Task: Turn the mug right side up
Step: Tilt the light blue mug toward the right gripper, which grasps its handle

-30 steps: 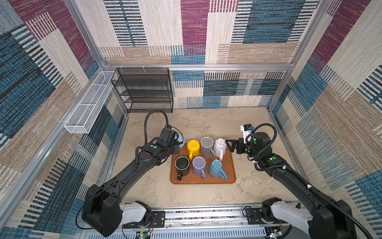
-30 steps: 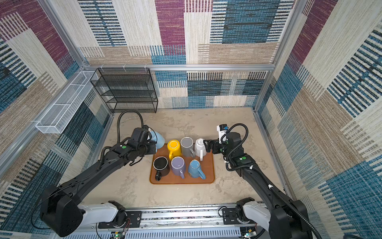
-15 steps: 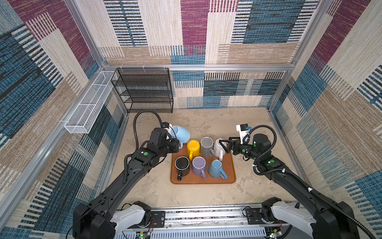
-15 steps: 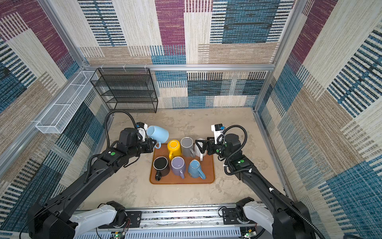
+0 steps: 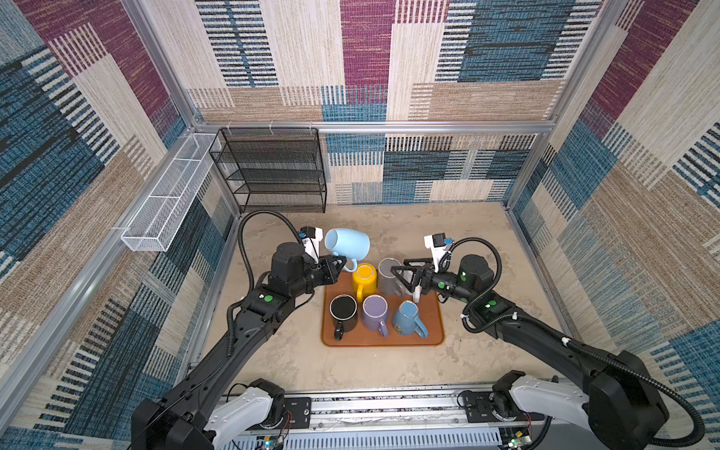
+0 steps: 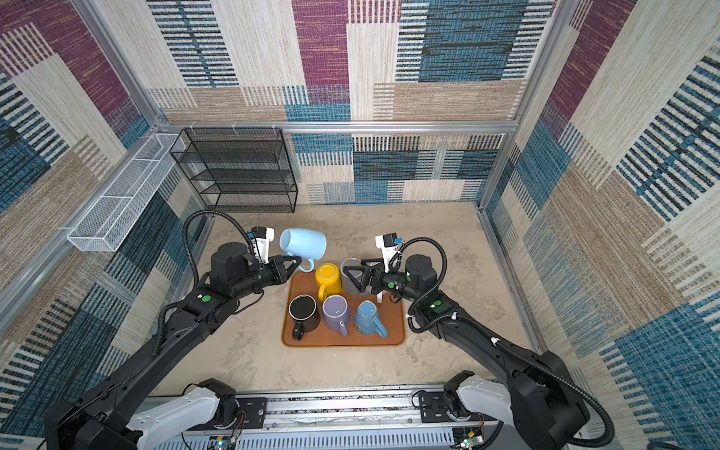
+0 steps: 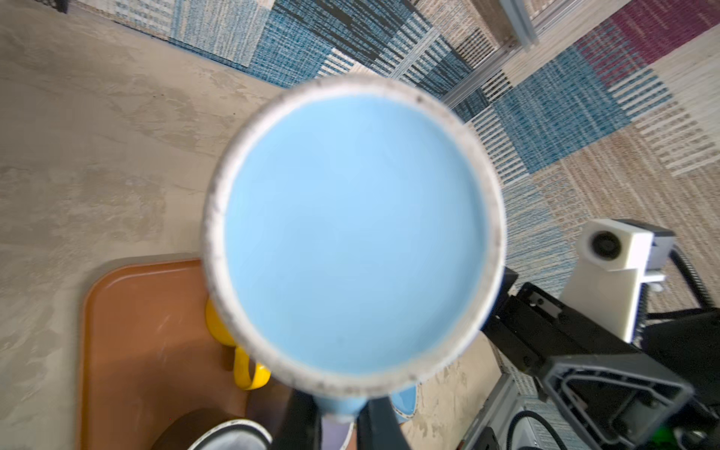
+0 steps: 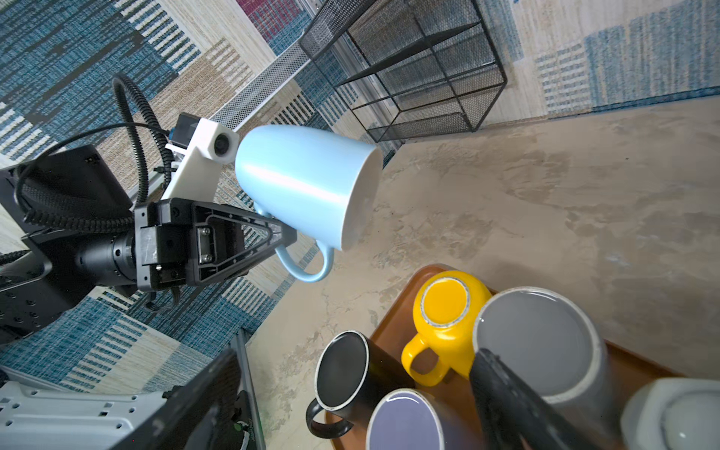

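Left wrist: claw (image 7: 338, 407) tight on mug (image 7: 350, 233)

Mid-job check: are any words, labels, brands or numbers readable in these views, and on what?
No readable text in any view.
The light blue mug: plain, no print.
Yellowish mark on the dark blue mug: too small to read.

Patchwork walls (image 5: 366, 58) (mottled beige floor (image 5: 459, 233))
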You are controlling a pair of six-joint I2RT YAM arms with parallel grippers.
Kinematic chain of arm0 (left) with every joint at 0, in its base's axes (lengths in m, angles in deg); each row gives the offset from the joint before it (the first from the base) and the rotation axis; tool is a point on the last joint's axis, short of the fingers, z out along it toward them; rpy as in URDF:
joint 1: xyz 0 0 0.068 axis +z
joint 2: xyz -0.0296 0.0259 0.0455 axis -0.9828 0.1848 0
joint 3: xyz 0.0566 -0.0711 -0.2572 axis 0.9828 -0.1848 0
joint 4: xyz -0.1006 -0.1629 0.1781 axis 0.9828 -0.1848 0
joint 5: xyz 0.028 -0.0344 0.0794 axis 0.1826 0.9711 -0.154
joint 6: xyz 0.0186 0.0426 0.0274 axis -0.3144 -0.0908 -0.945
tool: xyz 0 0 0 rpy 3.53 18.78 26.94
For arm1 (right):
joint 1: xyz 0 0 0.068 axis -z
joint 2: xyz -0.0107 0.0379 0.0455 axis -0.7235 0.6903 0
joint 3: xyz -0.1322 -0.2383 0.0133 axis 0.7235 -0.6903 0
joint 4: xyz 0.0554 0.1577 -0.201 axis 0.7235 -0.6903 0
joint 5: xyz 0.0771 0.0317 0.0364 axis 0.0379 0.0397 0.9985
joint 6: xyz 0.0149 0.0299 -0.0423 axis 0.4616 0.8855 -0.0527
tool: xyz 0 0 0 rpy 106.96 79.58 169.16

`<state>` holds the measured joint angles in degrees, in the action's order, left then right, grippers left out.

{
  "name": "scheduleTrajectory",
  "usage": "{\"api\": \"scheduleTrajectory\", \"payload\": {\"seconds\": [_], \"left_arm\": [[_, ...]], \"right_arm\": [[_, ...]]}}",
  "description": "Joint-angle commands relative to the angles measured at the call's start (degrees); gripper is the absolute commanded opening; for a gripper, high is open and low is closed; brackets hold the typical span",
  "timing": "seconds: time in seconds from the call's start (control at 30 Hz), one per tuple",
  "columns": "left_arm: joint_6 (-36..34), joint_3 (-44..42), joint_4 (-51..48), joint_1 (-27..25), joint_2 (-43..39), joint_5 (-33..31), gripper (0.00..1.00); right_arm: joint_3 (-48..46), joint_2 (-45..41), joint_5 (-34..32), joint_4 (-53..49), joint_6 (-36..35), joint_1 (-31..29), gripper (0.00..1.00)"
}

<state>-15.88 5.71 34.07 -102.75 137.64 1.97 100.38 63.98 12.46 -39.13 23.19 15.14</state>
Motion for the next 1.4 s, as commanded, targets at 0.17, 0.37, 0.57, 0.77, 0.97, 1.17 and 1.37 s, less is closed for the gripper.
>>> {"api": "scheduleTrajectory", "payload": {"seconds": [0.17,0.37,0.57,0.77,0.97,1.17,1.37], "left_arm": [[3.3,-1.1,14.6,0.0,-1.2,7.0,0.0],[4.6,-2.6,20.3,0.0,-2.2,9.3,0.0],[5.9,-3.9,26.7,0.0,-2.3,11.6,0.0],[6.9,-4.5,31.8,0.0,-1.7,15.7,0.0],[9.3,-5.6,38.6,0.0,-1.1,18.6,0.0],[11.1,-5.9,43.9,0.0,-0.4,20.1,0.0],[12.0,-5.6,46.2,0.0,0.6,21.5,0.0]], "right_arm": [[1.4,3.7,2.5,12.2,5.6,-2.5,0.92],[2.6,6.6,3.7,17.8,10.1,-3.8,0.9],[2.2,8.4,4.9,25.6,16.0,-4.2,0.85],[4.0,10.0,5.6,27.2,17.1,-4.8,0.81],[5.9,12.6,7.0,30.1,18.9,-5.1,0.67],[7.6,13.7,7.5,31.2,19.1,-5.4,0.63],[8.7,14.5,7.4,33.8,20.6,-5.7,0.51]]}}
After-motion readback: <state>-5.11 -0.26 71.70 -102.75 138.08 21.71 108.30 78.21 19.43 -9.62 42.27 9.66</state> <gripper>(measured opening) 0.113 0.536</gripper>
